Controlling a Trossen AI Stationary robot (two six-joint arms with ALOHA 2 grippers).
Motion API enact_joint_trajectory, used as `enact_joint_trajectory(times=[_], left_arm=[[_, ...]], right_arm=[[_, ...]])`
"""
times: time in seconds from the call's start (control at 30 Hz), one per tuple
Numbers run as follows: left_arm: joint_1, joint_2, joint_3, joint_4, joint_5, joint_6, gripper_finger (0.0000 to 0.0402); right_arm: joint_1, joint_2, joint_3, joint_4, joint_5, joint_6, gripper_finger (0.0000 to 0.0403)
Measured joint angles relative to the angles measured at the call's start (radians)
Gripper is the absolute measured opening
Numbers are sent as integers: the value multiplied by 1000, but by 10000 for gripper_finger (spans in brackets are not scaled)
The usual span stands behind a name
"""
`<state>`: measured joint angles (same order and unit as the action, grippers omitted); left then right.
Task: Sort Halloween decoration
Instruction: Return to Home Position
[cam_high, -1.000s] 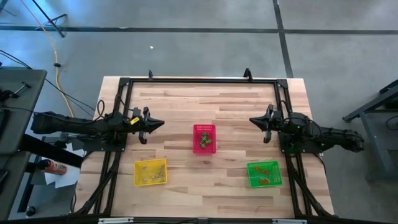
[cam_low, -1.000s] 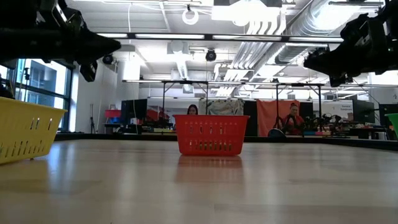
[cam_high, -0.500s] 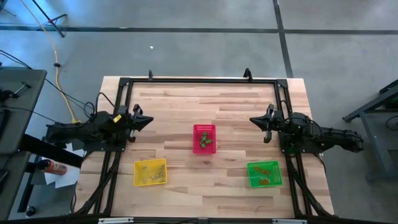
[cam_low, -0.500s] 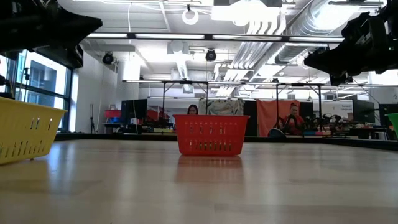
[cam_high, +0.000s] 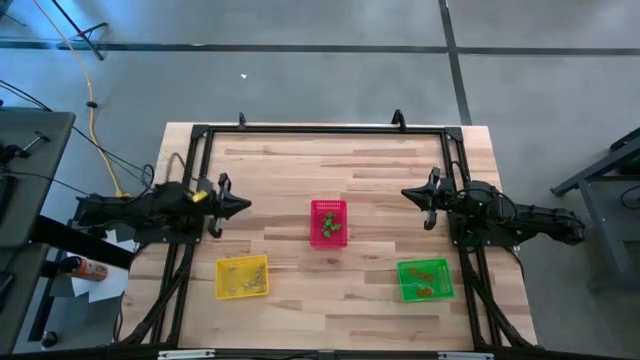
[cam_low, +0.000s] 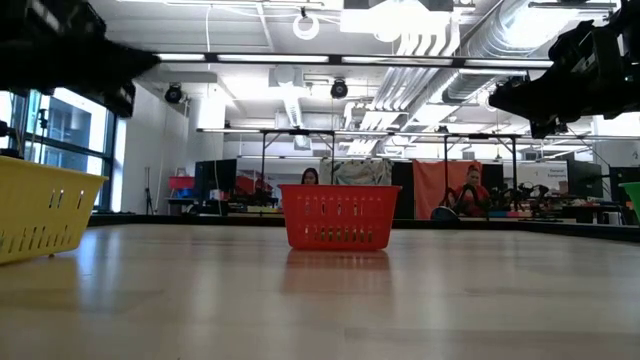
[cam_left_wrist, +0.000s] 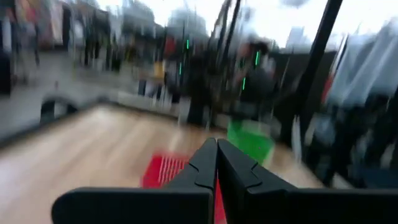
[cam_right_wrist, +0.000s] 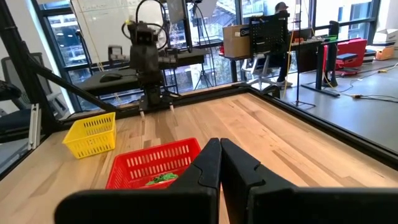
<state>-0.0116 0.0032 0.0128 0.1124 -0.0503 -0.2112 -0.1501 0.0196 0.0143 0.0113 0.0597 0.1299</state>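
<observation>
High view: left gripper (cam_high: 243, 204) retracted, seemingly closed; right gripper (cam_high: 406, 193) unmoved.

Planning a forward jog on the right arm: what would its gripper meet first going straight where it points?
Probably the left gripper, facing it across the table. The right gripper, shut, hangs high, so its line seems to clear the red basket, though depth is unclear.

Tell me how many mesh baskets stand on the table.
3. The yellow basket stands on the left side, the red basket in the middle, and the green basket on the right side. The overhead view covers the whole table, so none seems hidden.
</observation>
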Motion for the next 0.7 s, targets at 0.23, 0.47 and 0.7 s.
enact_joint_trajectory(times=[0.23, 0.47, 0.7], left_arm=[[2, 0, 0, -102, 44, 66, 0], [5, 14, 0, -100, 41, 58, 0], [5, 17, 1, -101, 39, 58, 0]], right_arm=[[0, 0, 0, 0, 0, 0, 0], [0, 1, 0, 0, 0, 0, 0], [0, 0, 0, 0, 0, 0, 0]])
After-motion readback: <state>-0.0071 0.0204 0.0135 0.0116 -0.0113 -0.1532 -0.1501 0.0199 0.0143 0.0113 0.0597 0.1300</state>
